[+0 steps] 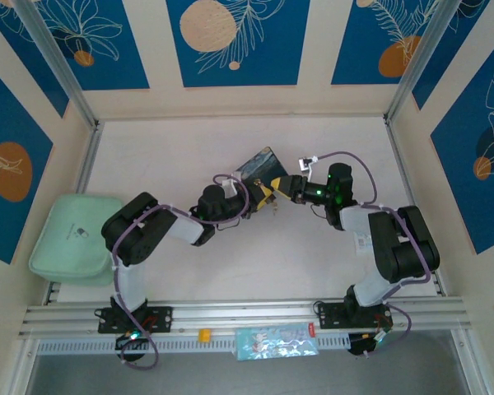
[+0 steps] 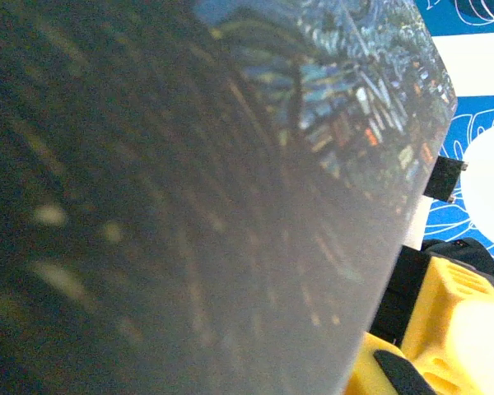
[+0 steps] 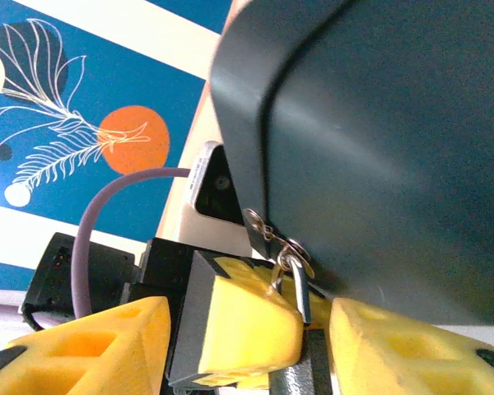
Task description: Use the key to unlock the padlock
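Now | padlock [image 3: 299, 288] held between left gripper fingers | right jaws apart

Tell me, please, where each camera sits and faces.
Top external: above, behind, looking down on the white table; left arm, right arm show.
Left wrist: tight against the blue painted rectangular box; a yellow claw finger at right.
Right wrist: up past yellow fingers at the small dark padlock's silvery shackle.
All share the box.
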